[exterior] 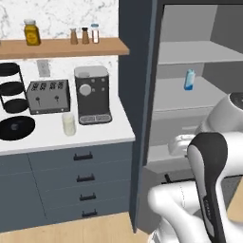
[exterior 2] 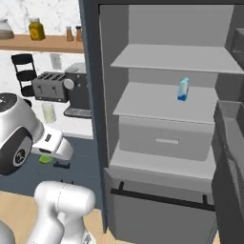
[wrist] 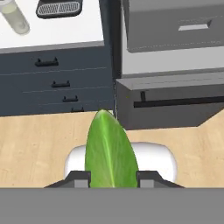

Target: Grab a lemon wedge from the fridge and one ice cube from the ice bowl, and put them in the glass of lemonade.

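Note:
My gripper (wrist: 111,179) is shut on a green-skinned lemon wedge (wrist: 109,148) that stands up between the two fingertips. It hangs over the wooden floor in front of the open fridge (exterior 2: 162,62) and the counter drawers. The wedge (exterior 2: 46,159) also peeks out under my hand in the right base view. The glass of lemonade (exterior: 69,124) stands on the white counter in front of the toaster and coffee machine, and shows at the top left of the hand view (wrist: 15,17). The black ice bowl (exterior: 16,127) lies at the counter's left end. The ice cube is too small to make out.
A blue bottle (exterior 2: 183,89) stands on the fridge's middle shelf. The fridge's bottom drawer (exterior 2: 157,200) is shut and its door (exterior 2: 228,157) stands open at right. A toaster (exterior: 48,96), coffee machine (exterior: 92,95) and three-tier rack (exterior: 12,88) line the counter's back.

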You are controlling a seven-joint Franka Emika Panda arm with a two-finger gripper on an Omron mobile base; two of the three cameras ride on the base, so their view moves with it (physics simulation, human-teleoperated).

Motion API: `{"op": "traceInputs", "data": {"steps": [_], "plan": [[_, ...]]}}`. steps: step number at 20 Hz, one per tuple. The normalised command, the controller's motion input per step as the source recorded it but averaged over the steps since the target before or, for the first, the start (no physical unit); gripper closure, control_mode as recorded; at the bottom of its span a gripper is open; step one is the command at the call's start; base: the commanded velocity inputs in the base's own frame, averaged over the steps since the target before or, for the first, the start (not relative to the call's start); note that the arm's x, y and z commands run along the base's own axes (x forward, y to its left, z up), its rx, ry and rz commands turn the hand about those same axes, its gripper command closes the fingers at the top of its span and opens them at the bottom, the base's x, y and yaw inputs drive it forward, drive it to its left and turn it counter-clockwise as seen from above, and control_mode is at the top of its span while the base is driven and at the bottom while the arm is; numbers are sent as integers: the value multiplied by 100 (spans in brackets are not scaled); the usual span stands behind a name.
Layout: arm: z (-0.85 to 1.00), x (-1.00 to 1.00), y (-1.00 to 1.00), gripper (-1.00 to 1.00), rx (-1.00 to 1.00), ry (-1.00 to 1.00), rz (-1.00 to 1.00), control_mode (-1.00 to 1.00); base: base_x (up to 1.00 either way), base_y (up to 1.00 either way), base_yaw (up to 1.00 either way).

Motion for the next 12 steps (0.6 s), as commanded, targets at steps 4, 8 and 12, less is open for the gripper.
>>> {"op": "traceInputs", "data": {"steps": [4,8,12], "plan": [[0,0,0,100,0,0,0,100,11,100,6],[0,0,0,100,0,0,0,100,74,98,0],[0,0,0,100,0,0,0,100,72,33,-5]]}}
